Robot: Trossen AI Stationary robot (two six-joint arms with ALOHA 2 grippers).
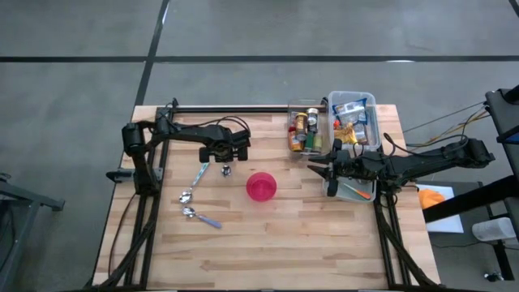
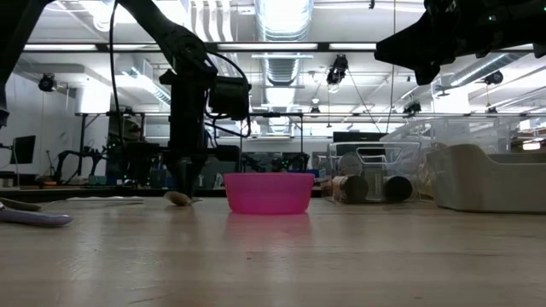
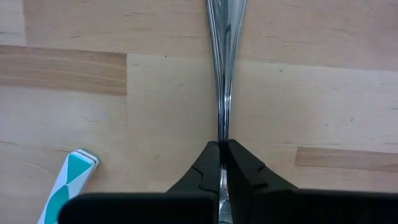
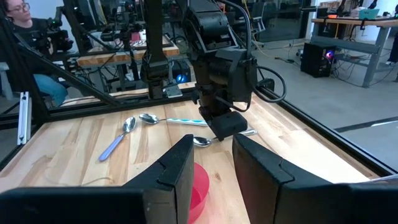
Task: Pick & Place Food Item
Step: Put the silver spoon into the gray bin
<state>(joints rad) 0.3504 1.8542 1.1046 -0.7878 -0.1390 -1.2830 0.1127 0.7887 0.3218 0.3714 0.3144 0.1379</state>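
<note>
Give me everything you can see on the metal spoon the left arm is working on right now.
The metal spoon is all shiny silver-coloured metal, with a slim handle and a small oval bowl. It lies flat on the wooden table, left of the pink bowl. The left gripper has its jaws shut on the handle, which runs straight out from between them. Its bowl end points toward two other spoons; contact with them is unclear.

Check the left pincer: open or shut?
Shut. The left pincer has its fingers pressed against a spoon handle lying on the table.
</note>
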